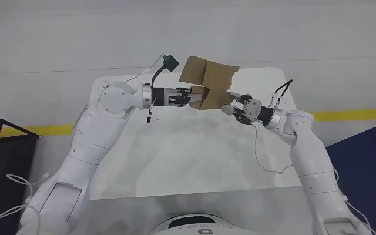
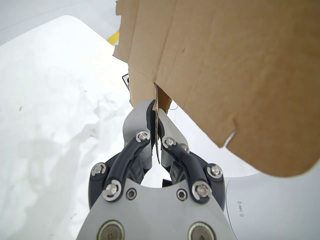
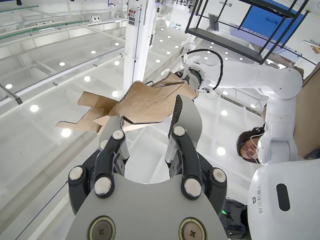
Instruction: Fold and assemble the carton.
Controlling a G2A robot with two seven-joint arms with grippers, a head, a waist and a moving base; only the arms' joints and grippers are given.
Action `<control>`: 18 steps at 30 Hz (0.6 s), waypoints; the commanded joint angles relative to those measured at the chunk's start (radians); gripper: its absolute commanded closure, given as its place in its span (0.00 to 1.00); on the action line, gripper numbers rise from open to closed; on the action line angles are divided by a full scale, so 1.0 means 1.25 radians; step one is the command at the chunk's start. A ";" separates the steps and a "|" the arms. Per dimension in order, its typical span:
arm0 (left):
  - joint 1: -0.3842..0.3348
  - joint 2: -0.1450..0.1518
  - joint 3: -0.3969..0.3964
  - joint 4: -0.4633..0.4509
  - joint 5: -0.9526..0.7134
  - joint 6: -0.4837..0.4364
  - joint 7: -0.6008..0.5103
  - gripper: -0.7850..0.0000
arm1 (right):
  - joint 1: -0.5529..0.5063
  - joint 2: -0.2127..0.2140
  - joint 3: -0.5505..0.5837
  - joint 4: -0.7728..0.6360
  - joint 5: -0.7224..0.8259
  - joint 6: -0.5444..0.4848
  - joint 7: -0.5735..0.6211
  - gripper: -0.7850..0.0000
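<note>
Clamped tight on a thin cardboard edge, the left gripper (image 2: 155, 126) holds the carton (image 2: 225, 63) up off the white table (image 2: 50, 106), the pinched flap standing edge-on between its pads. From that grip the brown sheet fans out ahead of and above the tool, creased but not yet boxed, with its slotted flaps hanging loose at the far side.

Across from it, the right gripper (image 3: 148, 113) is released, its jaws about half open and closing. The carton lies straight ahead of this tool, and a lower flap reaches in between the spread fingers (image 3: 186, 116). Whether either one touches the cardboard cannot be told.

In the top view the carton's long axis runs from one gripper to the other, over the far part of the table, with the left gripper at one end and the right gripper just beside the opposite lower corner. The left arm carries the piece. The right arm is the free one and the nearer to the loose flaps, so the coming fold likely depends on it closing on the flap ahead of it while the left keeps the sheet raised. A pinch on the wrong panel could twist the sheet out of the single grip.
</note>
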 commanded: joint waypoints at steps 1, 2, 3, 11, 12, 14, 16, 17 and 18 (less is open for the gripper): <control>0.000 0.001 0.001 0.000 0.006 -0.001 0.002 1.00 | 0.001 0.005 -0.013 0.001 0.030 -0.001 -0.016 0.61; 0.000 0.001 0.001 0.001 0.008 0.000 0.003 1.00 | 0.001 0.009 -0.018 0.000 0.043 -0.001 -0.024 0.66; 0.000 0.002 0.002 0.001 0.009 0.000 0.003 1.00 | 0.001 0.013 -0.023 -0.002 0.055 -0.001 -0.032 0.68; -0.009 0.005 0.005 0.024 0.025 0.005 0.008 1.00 | -0.012 0.050 -0.051 -0.034 0.131 -0.001 -0.073 0.87; -0.012 0.005 0.003 0.029 0.024 0.007 0.012 1.00 | -0.014 0.055 -0.053 -0.039 0.136 -0.001 -0.077 0.89; -0.015 0.005 0.002 0.037 0.018 0.009 0.023 1.00 | -0.019 0.064 -0.057 -0.048 0.145 -0.001 -0.083 0.96; -0.021 0.004 0.001 0.043 0.013 0.010 0.032 1.00 | -0.023 0.073 -0.060 -0.055 0.153 -0.001 -0.088 0.93; -0.022 0.004 0.000 0.046 0.007 0.011 0.038 1.00 | -0.025 0.077 -0.062 -0.059 0.156 -0.001 -0.090 0.89; -0.023 0.004 0.000 0.049 0.001 0.012 0.043 1.00 | -0.028 0.081 -0.066 -0.062 0.159 -0.001 -0.094 0.84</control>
